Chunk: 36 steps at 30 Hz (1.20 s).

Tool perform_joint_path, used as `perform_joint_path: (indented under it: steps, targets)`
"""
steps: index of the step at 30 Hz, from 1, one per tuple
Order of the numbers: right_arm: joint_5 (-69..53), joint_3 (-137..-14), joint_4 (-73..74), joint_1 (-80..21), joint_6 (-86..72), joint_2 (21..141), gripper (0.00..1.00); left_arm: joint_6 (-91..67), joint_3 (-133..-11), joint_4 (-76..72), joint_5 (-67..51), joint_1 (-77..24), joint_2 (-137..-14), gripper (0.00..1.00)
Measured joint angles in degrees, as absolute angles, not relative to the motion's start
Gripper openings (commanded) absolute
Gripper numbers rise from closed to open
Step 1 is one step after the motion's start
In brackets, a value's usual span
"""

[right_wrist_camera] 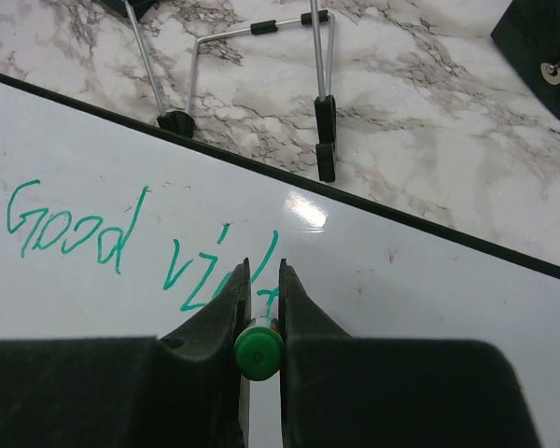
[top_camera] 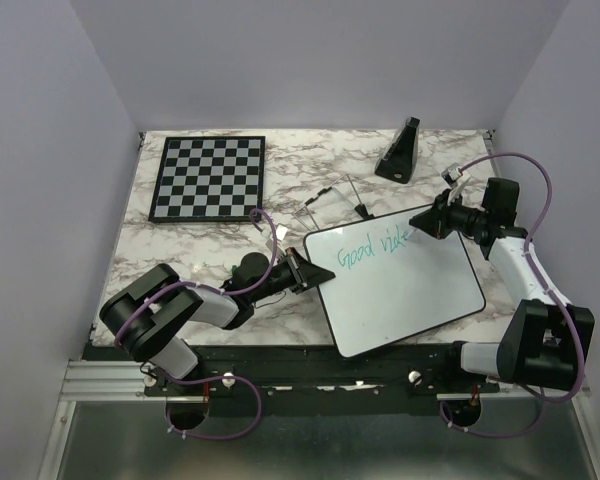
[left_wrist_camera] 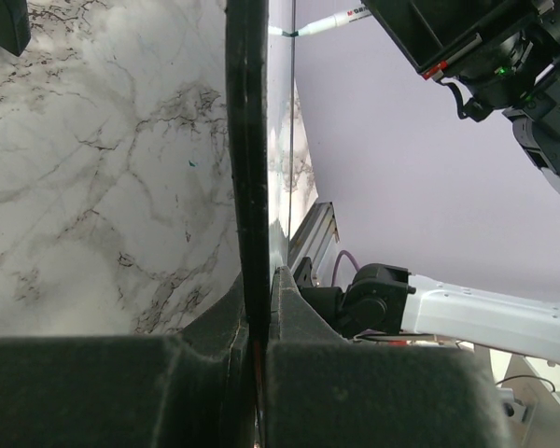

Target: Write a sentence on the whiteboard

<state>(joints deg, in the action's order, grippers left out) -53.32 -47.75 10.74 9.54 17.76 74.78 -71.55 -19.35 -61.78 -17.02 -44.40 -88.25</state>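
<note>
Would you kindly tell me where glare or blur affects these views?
Right wrist: one small glare spot on the whiteboard near its far rim, writing sharp, right pincer blurred up close. Left wrist: left pincer soft. Top: even light.

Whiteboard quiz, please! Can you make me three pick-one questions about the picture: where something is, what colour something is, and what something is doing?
1. Where on the table is the chessboard?
A. Near right corner
B. Far left
C. Under the arms

2. What colour is the writing on the whiteboard?
A. Red
B. Black
C. Green

3. What is the right tool doing?
A. Gripping a marker
B. Hanging open
C. Holding the chessboard

Answers:
1 B: the top view shows it at the far left.
2 C: the letters are green-teal.
3 A: its fingers are closed on the green marker above the writing.
</note>
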Motion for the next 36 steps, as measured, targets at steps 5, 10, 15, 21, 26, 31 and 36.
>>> perform_joint_path:
  steps: [5, 10, 15, 21, 26, 31, 36]
  targets:
    - [-51.7, -47.7, 11.9, 9.6, 18.1, 74.1, 0.01, -71.4, -19.4, -61.8, -17.0, -44.4, -88.2, 0.00]
    - [-50.7, -47.7, 12.1, 9.9, 18.0, 73.7, 0.01, -71.4, -19.4, -61.8, -17.0, -44.4, -88.2, 0.00]
    - [-50.7, -47.7, 11.4, 10.2, 16.6, 72.7, 0.01, -71.1, -19.4, -62.0, -17.0, -44.5, -88.2, 0.00]
    - [-48.8, -47.7, 8.2, 10.3, 14.5, 72.0, 0.01, -71.0, -19.4, -62.0, -17.0, -44.6, -88.2, 0.00]
    - [-46.2, -47.7, 6.5, 10.2, 13.7, 72.7, 0.00, -71.0, -19.4, -62.1, -17.0, -44.6, -88.2, 0.00]
    - [-45.5, -48.0, 5.7, 10.2, 13.4, 74.5, 0.00, -71.0, -19.4, -62.1, -17.0, -44.6, -88.2, 0.00]
    - [-45.9, -48.4, 5.2, 10.3, 13.0, 75.3, 0.00, -71.2, -19.4, -62.0, -17.0, -44.6, -88.2, 0.00]
